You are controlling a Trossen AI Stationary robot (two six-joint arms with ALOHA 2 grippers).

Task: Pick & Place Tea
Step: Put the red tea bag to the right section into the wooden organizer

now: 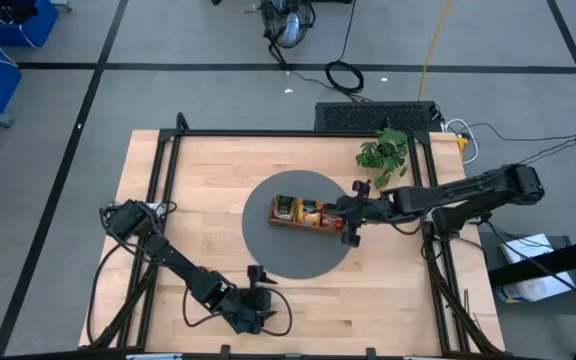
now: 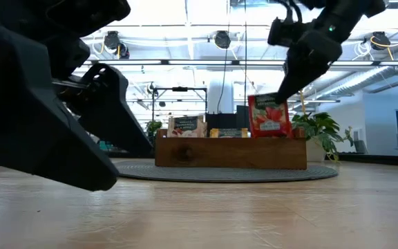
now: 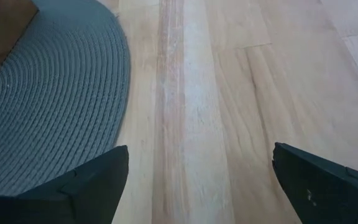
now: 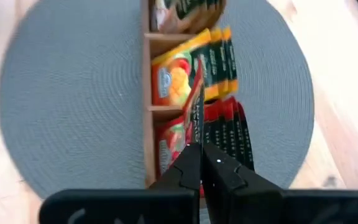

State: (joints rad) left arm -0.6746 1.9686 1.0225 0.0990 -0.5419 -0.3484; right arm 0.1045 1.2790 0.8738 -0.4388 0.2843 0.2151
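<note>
High view: straight down over the whole desk (image 1: 218, 200).
Low view: desk level, facing the tray (image 2: 230, 152).
Right wrist view: close above that same tray (image 4: 146, 118).
Left wrist view: close on the mat (image 3: 48, 99) edge.

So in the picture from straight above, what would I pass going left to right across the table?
The left claw, open and low near the table's front edge → the grey round mat → the wooden tray of tea sachets → the right claw, shut on a red tea sachet → the green plant.

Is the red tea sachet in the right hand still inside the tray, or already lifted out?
Partly out. The right hand, shut on the red sachet, holds it upright, standing well above the tray's wall, lower edge hidden behind it.
</note>
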